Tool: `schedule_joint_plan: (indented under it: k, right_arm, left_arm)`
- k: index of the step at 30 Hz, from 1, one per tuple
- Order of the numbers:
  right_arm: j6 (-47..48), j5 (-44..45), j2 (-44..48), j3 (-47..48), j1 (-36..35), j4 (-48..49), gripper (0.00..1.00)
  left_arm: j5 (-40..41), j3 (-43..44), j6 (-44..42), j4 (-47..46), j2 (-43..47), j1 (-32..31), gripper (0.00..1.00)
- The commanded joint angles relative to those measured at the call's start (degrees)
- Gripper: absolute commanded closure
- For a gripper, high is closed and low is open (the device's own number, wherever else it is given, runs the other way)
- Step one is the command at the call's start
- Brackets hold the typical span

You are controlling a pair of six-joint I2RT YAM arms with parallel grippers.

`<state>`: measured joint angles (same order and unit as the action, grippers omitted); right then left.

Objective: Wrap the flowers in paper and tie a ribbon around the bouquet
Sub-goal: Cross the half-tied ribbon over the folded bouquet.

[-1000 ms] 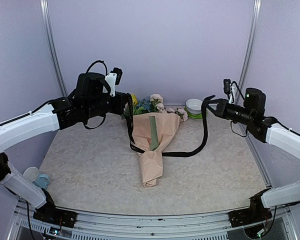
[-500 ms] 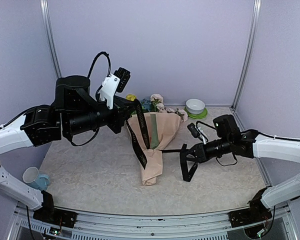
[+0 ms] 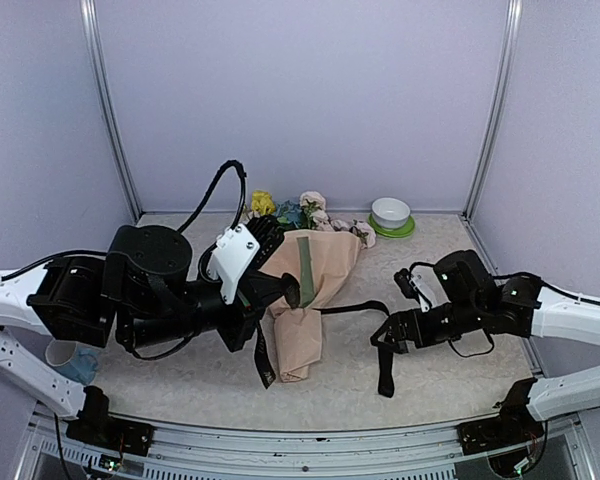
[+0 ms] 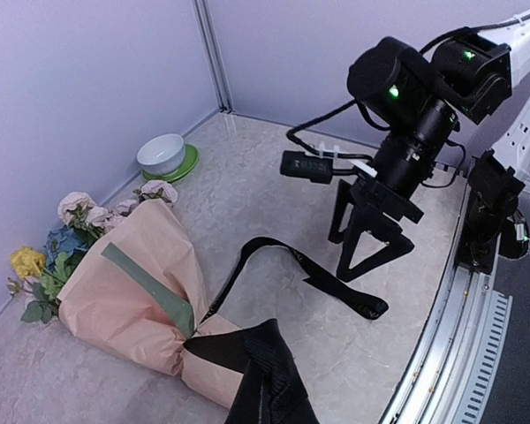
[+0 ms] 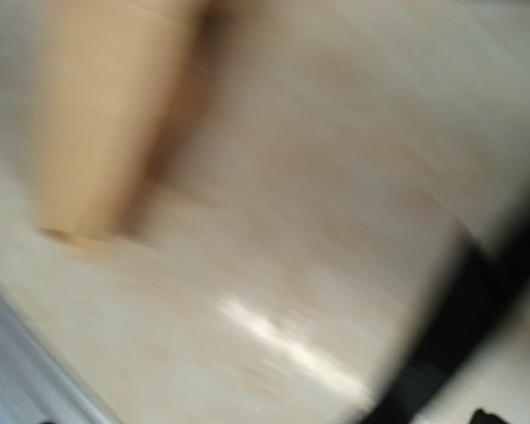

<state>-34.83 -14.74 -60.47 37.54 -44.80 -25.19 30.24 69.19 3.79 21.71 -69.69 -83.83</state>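
Pale lilac walls [image 3: 310,90] close three sides, with slim metal posts [image 3: 492,110] in the back corners. The desk [image 3: 450,250] has a beige marbled top. Well beyond the right hand [image 3: 390,342], a white bowl [image 3: 389,211] sits on a green plate [image 3: 408,228]. The light is soft and even.

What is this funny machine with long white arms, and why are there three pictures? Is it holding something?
It is a robot: two white-and-black arms, each ending in a two-finger pincher called a gripper. The wide picture looks down from above and behind. Another comes from a camera on the left wrist; the right wrist's is too blurry to read. On the marbled table lies a bouquet: pink, blue and yellow flowers in a peach-tan paper cone with a green strip. A flat black ribbon passes its narrow waist. The left gripper is shut on part of it; the right gripper is open, the ribbon's other end lying under it. A white bowl on a green plate sits behind.
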Motion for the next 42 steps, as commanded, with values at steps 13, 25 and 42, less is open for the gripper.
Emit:
schedule_joint_plan:
  k: [13, 25, 42]
  right_arm:
    - [33.83, -7.43, -9.19, 6.15, -20.42, 37.8, 0.07]
    - [38.39, -8.2, -21.0, 11.15, -20.42, 47.03, 0.16]
    - [32.85, -3.44, -30.96, 12.88, -20.07, 56.25, 0.66]
  left_arm:
    - [21.33, 0.64, 7.19, 5.88, -3.26, -15.61, 1.0]
    - [10.9, -4.07, -2.25, -2.92, 5.1, -1.71, 1.0]
    - [9.07, -1.63, -8.12, -4.65, 4.71, 2.09, 1.0]
